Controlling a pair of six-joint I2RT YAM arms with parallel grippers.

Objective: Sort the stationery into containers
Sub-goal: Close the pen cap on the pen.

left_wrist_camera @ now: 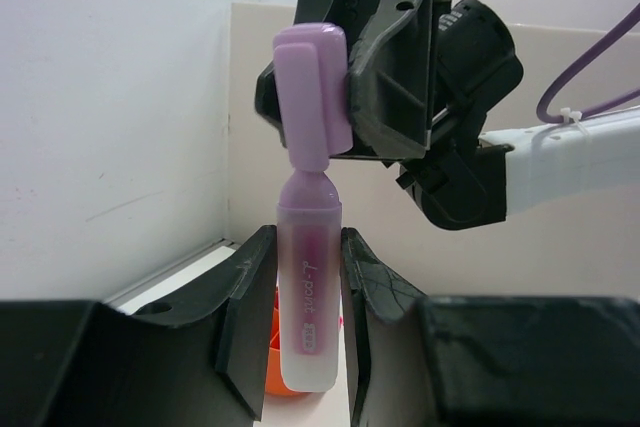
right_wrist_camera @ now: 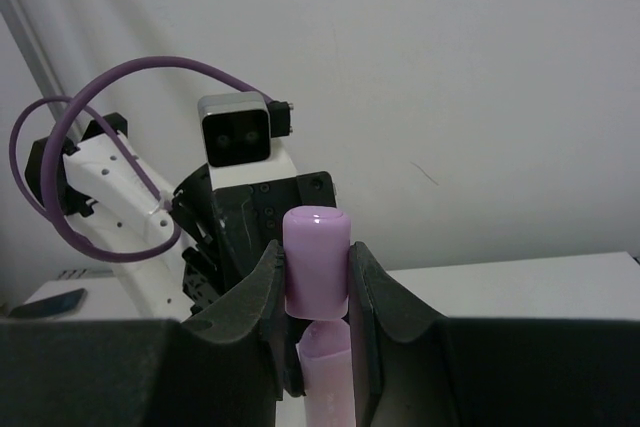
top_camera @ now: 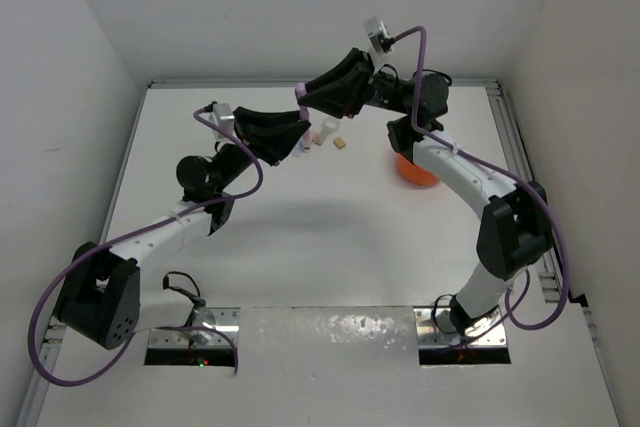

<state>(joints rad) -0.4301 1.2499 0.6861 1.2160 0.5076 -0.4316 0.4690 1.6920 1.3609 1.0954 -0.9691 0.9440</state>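
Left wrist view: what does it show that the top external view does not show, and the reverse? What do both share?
Only the left wrist view: the print on the marker body, which is clamped in the left gripper, and the lilac cap gripped by the right gripper above it. Only the top external view: the tan block and pale small pieces on the table. Both: the orange tub and the two grippers close together.

Robot lab cell: plain white walls (top_camera: 300, 7), white table (top_camera: 330, 237).

Orange tub (top_camera: 412, 177) mostly hidden under the right arm (top_camera: 465, 169)
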